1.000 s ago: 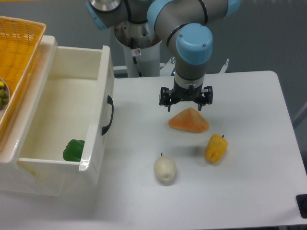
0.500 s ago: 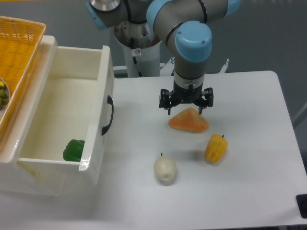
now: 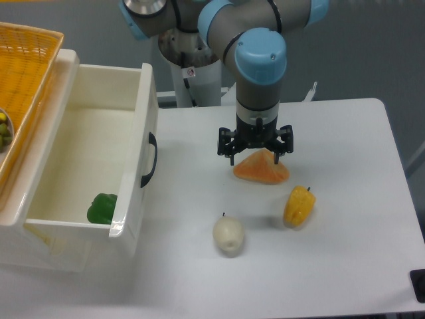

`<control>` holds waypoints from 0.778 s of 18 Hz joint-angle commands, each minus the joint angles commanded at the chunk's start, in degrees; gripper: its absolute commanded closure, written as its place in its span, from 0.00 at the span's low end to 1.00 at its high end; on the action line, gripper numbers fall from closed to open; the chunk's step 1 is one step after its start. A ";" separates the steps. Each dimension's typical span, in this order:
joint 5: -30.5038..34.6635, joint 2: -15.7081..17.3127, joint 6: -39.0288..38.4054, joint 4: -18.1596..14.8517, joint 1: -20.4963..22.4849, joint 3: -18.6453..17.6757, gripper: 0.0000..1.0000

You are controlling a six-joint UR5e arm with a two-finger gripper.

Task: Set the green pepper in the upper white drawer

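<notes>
Robotics lab: UR5e arm [image 3: 255,60] bolted at plain white table [image 3: 345,266], grey backdrop, toy produce.

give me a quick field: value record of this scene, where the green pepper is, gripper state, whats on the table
green pepper: inside the upper white drawer, near its front corner
drawer state: pulled open, black handle on the front panel
gripper: open, empty, above the orange wedge-shaped item
on the table: orange wedge, yellow pepper, pale round fruit with a stem
orange woven basket: above the drawer at left, small yellow-green fruits at its edge
task status: pepper already in the drawer
</notes>
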 joint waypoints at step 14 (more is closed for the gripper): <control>-6.66 7.38 -14.14 -3.69 -8.69 2.90 0.00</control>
